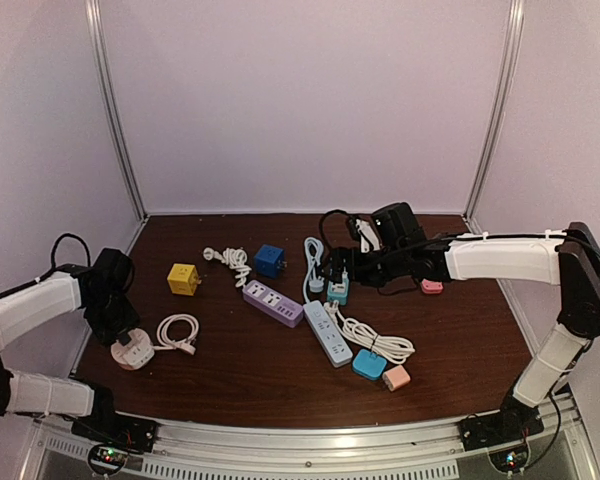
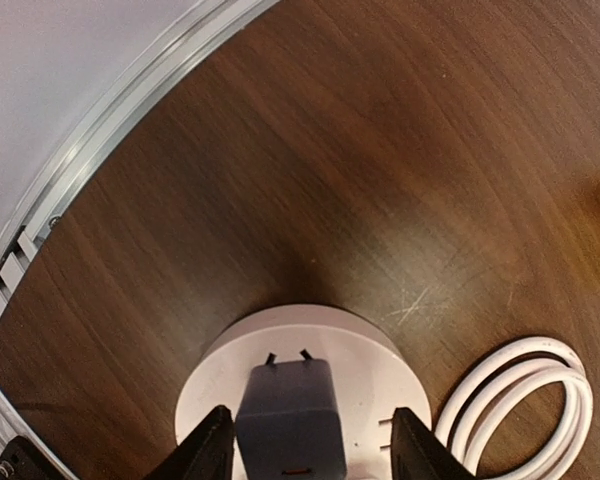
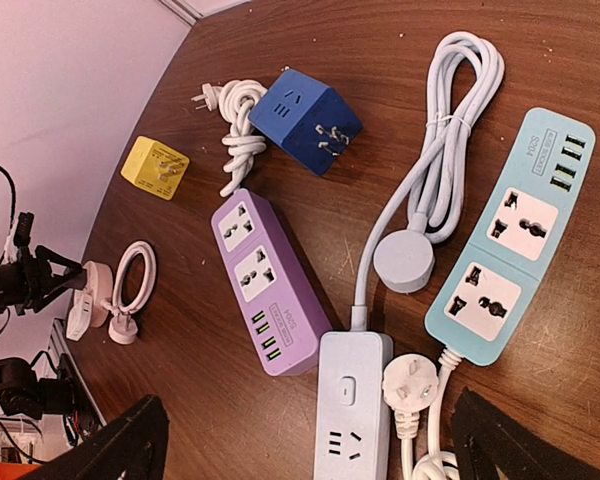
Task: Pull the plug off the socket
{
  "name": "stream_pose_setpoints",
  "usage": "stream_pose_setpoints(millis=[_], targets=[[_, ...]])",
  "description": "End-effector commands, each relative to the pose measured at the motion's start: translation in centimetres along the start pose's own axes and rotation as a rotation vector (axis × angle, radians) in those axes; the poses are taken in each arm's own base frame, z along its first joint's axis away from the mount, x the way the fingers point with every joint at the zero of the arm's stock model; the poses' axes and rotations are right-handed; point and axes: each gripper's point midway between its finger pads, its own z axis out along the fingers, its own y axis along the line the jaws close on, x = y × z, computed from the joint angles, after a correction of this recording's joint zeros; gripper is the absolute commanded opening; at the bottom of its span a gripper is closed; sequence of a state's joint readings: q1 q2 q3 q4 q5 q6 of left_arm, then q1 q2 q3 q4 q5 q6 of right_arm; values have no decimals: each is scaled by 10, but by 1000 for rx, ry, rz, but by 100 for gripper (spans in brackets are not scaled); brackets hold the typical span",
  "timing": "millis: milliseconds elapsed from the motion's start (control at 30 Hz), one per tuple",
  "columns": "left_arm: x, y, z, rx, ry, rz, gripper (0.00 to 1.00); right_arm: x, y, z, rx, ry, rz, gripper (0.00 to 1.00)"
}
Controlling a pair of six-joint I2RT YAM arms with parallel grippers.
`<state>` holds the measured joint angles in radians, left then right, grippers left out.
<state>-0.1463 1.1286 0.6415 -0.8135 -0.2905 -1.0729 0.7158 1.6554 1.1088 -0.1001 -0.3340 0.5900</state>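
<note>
A round pale pink socket (image 2: pixel 365 350) sits at the table's left edge and also shows in the top view (image 1: pixel 132 354). A dark grey plug (image 2: pixel 288 415) stands on it, two prongs showing at its far end. My left gripper (image 2: pixel 308 450) is open and straddles the plug. Its left finger (image 2: pixel 205 448) touches the plug and its right finger (image 2: pixel 415 445) stands apart from it. In the top view the left gripper (image 1: pixel 120 332) is right over the socket. My right gripper (image 3: pixel 320 450) is open and empty, hovering over the power strips mid-table, far from the socket.
A coiled white cable (image 2: pixel 525 400) lies just right of the socket. Mid-table lie a yellow cube (image 1: pixel 183 278), a blue cube (image 1: pixel 270 260), a purple strip (image 3: pixel 265 285), a white strip (image 3: pixel 355 410) and a teal strip (image 3: pixel 510 235). The metal table rail (image 2: pixel 100 130) runs close on the left.
</note>
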Motion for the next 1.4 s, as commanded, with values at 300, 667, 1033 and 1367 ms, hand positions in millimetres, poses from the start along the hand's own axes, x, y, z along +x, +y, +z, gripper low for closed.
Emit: stream_pose_setpoints(millis=[300,667,1033,1367], targets=[[-1,-21,7,69,27,79,34,0,1,3,-1,-13,-2,100],[37,-99,-21,287,79,286,25,2,11,15,-27,3,-13,100],[113,-200,-51,419,130,562,24,13,39,41,-114,56,-16,100],[148,-233,-55,463,164,653,23,45,78,80,-299,173,72,49]])
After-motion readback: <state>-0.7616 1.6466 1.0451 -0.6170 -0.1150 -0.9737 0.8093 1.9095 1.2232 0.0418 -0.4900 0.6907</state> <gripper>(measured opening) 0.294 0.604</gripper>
